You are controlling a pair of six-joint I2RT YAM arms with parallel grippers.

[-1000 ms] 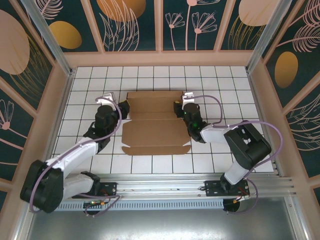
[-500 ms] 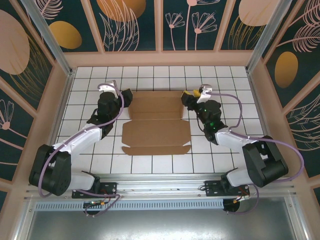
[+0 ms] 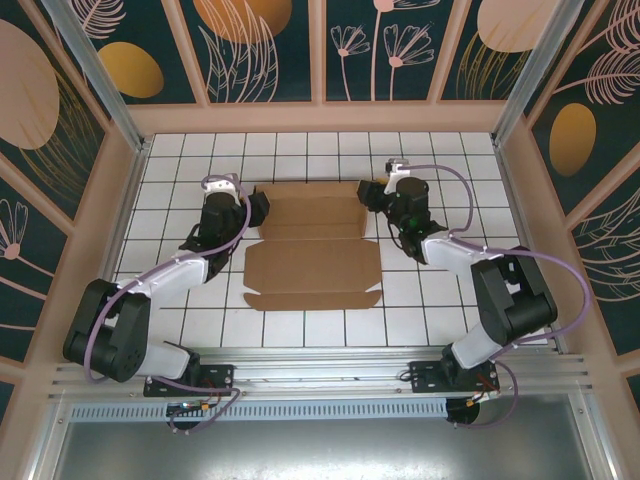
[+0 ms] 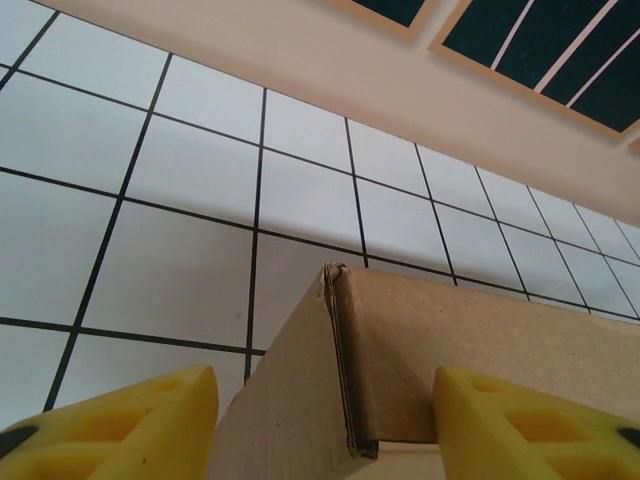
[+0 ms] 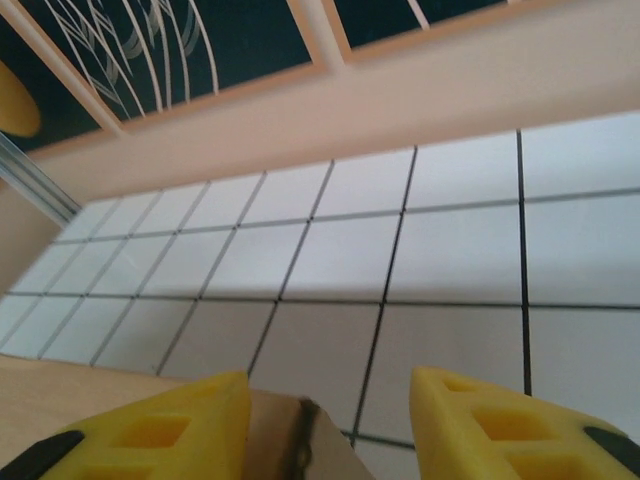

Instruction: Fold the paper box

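Both arms have shifted to the far corners of the paper box (image 3: 312, 262), mid bench (image 3: 450, 310). L fingers (image 4: 120, 420) & R fingers (image 5: 500, 420) sit open round them. Cardboard looks light, stiff, bends at creases; hold the walls.

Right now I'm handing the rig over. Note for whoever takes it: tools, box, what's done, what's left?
Left tool: open, jaws astride the standing far-left corner of the plain brown corrugated cardboard box; no clear clamp.
Right tool: open at the far-right corner, box edge between the jaws with a gap beside it.
Box: mid white tiled table, between the arms.
Done: far walls look raised at the corners.
Left: near panel and front flap lie flat; probably fold those next, then close.
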